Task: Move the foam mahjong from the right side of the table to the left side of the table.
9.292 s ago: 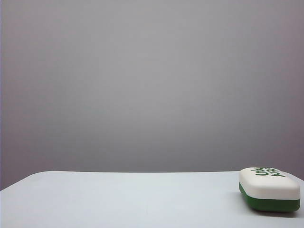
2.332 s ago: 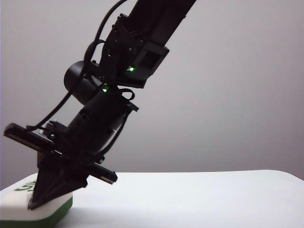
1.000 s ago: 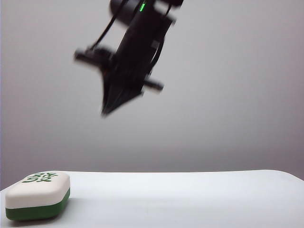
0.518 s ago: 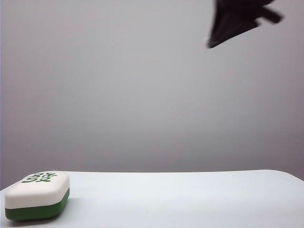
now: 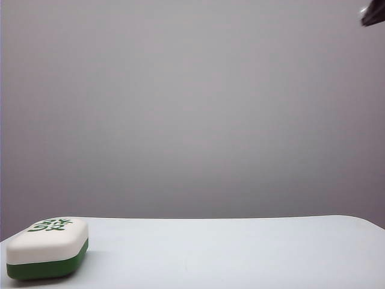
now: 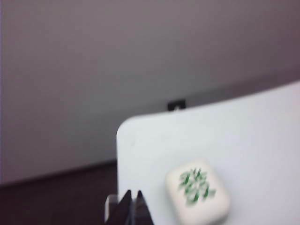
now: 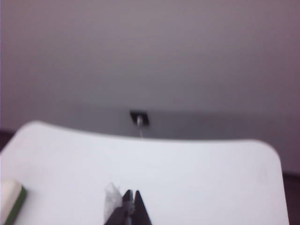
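Note:
The foam mahjong [image 5: 49, 248] lies flat on the left end of the white table [image 5: 240, 253], cream top with a green character, green base. Nothing touches it. In the left wrist view the mahjong [image 6: 198, 191] sits near the table's rounded corner, and my left gripper [image 6: 133, 192] hangs shut and empty above the table's edge beside it. My right gripper [image 7: 131, 191] is shut and empty high over the table [image 7: 187, 164]; the mahjong [image 7: 10, 201] shows only at the picture's edge. In the exterior view only a dark tip of an arm [image 5: 373, 15] shows, in the top right corner.
A grey wall stands behind the table. A small dark fixture [image 7: 139, 117] sits low on that wall beyond the far edge, also seen as a dark fixture [image 6: 176, 105] in the left wrist view. Dark floor [image 6: 56, 197] lies past the table's corner.
The arm that stood over the mahjong at the left has risen and swung up to the right, almost out of the exterior view. The mahjong has stayed at the left.

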